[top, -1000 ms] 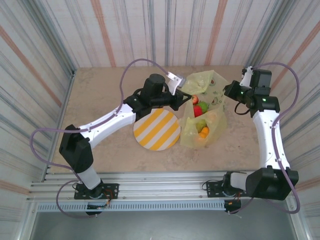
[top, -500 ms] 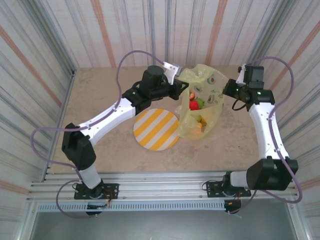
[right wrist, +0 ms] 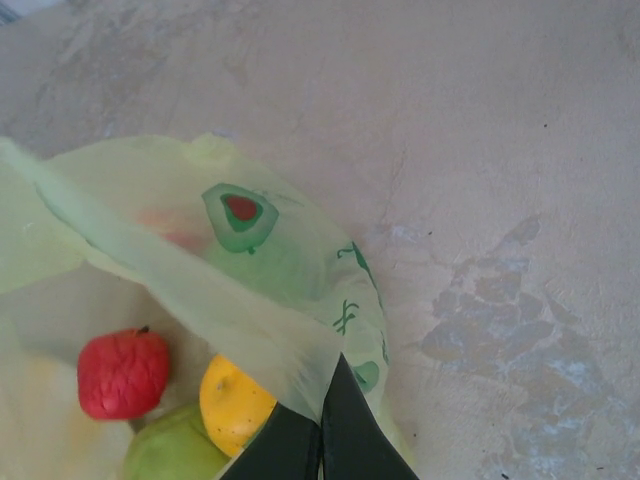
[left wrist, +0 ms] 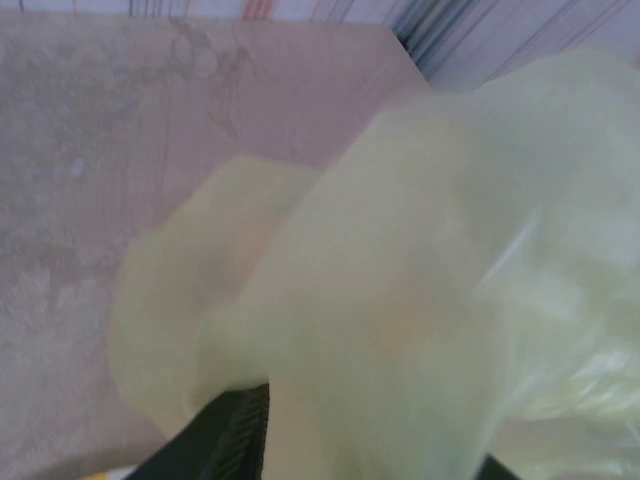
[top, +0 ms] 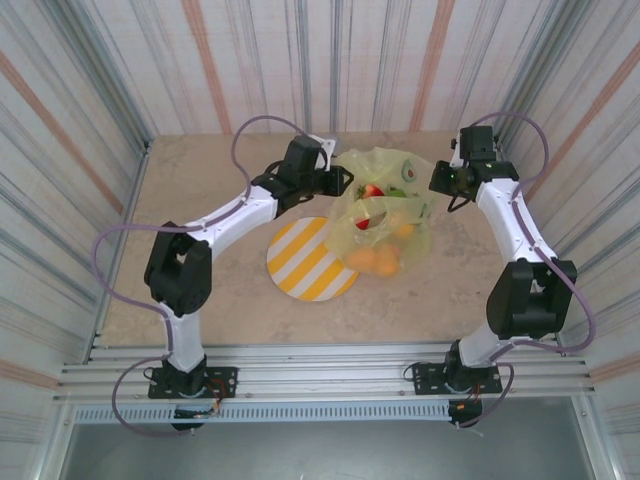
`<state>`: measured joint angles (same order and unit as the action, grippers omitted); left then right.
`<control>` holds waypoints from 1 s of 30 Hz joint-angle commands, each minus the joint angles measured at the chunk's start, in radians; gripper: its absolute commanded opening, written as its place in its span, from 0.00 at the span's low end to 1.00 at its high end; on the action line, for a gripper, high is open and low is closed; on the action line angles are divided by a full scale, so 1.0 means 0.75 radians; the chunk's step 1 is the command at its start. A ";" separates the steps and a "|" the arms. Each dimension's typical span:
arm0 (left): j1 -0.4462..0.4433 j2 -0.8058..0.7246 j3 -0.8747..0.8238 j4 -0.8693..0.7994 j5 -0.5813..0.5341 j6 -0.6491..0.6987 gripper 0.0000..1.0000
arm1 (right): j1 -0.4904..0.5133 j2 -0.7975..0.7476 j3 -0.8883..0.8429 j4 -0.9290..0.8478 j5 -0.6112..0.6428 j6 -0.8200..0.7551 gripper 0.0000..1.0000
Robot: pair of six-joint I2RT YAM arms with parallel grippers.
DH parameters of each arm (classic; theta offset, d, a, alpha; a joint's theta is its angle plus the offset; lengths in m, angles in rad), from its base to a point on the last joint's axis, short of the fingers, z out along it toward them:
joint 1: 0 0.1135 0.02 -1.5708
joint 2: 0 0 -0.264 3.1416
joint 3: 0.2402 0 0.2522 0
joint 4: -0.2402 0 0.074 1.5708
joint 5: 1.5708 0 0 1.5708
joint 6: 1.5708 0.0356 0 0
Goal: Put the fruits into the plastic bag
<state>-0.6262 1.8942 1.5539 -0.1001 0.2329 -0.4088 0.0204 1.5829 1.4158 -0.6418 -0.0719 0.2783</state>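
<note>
Plainly, the bag [top: 388,215] rests on the table between the two arms with the fruits [top: 376,260] inside it, its lower end over the plate's [top: 300,262] right edge. The right gripper [right wrist: 320,432] has its fingers pressed together on a thin fold of the bag's rim; in that wrist view a red, a yellow-orange and a green fruit lie just under the fold. The left gripper [top: 342,182] sits at the bag's other rim, but in its wrist view film drapes over the fingers, which are opening.

The main risk is the film slipping. It is thin and slick, the right gripper has only a small pinch, and if that hold gives way the mouth would tip and spill fruit onto the table [top: 200,200]. Pulling the arms further apart could also tear the rim.

Against a second ago, both grippers sit further left and lower and the bag is bunched between them instead of lying spread to the plate's right. The fruits have sunk toward its lower end.
</note>
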 commanded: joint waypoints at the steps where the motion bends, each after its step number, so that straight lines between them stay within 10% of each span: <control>1: -0.014 -0.150 -0.106 0.042 -0.018 0.017 0.52 | 0.004 0.016 0.041 0.019 -0.023 -0.008 0.00; 12: -0.014 -0.418 -0.632 0.138 -0.094 -0.039 0.84 | 0.004 0.037 0.031 0.036 -0.061 -0.003 0.00; 30: -0.038 -0.085 -0.578 0.239 0.109 -0.187 0.57 | -0.009 0.021 0.016 0.026 -0.082 -0.009 0.00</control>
<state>-0.6468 1.8164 1.0920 0.0380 0.2657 -0.5201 0.0193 1.6047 1.4158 -0.6140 -0.1139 0.2787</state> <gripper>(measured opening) 0.567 0.047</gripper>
